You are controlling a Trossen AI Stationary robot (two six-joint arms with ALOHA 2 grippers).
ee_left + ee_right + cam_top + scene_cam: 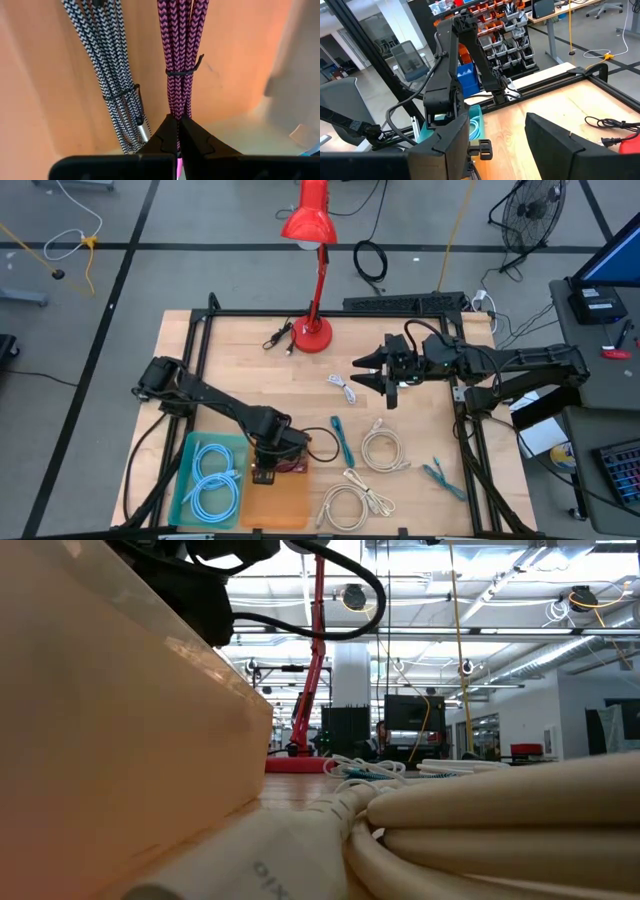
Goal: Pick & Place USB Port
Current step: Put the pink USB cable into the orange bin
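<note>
Pink braided cable (pixel 180 55), tie-bundled, pinched by left tool (pixel 178 131).

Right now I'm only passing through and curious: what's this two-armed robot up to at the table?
The left gripper is down inside the translucent orange plastic bin, shut on a bundled pink-and-black braided cable that lies beside a black-and-white braided cable. The right gripper hangs open above the wooden table, holding nothing. Coiled cream cables lie on the table, and light blue ones fill the teal tray.
</note>
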